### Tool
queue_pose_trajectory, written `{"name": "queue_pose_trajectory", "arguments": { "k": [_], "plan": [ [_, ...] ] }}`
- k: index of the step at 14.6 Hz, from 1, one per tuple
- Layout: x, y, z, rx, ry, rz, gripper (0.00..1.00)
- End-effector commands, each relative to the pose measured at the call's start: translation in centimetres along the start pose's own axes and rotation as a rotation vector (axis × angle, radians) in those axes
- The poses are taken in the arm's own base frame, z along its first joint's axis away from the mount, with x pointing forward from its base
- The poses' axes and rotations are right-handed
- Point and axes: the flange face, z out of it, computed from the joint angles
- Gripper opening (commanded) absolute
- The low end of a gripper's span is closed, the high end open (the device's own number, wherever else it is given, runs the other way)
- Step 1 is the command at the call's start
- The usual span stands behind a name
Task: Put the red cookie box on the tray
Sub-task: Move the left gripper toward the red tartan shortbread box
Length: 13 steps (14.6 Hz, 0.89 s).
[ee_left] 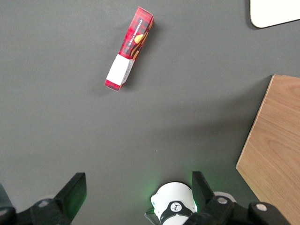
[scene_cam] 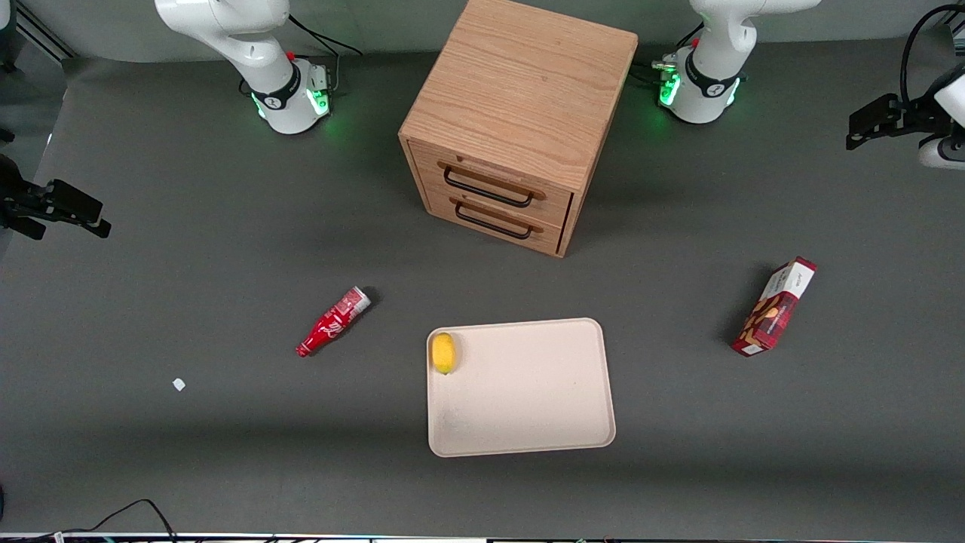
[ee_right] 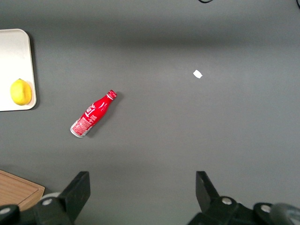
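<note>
The red cookie box point(scene_cam: 775, 307) lies flat on the dark table toward the working arm's end, apart from the tray; the left wrist view shows its white end panel and cookie picture point(ee_left: 129, 49). The beige tray point(scene_cam: 528, 400) sits near the table's middle, nearer the front camera than the cabinet, and one corner of it point(ee_left: 274, 11) shows in the left wrist view. My gripper point(scene_cam: 863, 127) point(ee_left: 138, 197) hangs high above the table, farther from the front camera than the box and well apart from it. It is open, with nothing between its fingers.
A yellow lemon point(scene_cam: 443, 352) lies on the tray near one corner. A wooden two-drawer cabinet point(scene_cam: 520, 113) stands farther back. A red bottle point(scene_cam: 332, 321) and a small white scrap point(scene_cam: 179, 385) lie toward the parked arm's end.
</note>
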Motion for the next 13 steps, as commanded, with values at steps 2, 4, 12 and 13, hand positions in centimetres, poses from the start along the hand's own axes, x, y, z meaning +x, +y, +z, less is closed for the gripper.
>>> {"name": "queue_pose_trajectory", "arguments": {
  "k": [2, 4, 12, 13],
  "plan": [
    [-0.1, 0.7, -1.0, 0.006, 0.000, -0.009, 1.00],
    [0.0, 1.0, -1.0, 0.015, 0.001, -0.006, 1.00],
    [1.8, -0.2, -3.3, 0.015, 0.049, 0.030, 1.00],
    [2.8, -0.7, -3.7, 0.020, 0.057, 0.073, 1.00]
  ]
}}
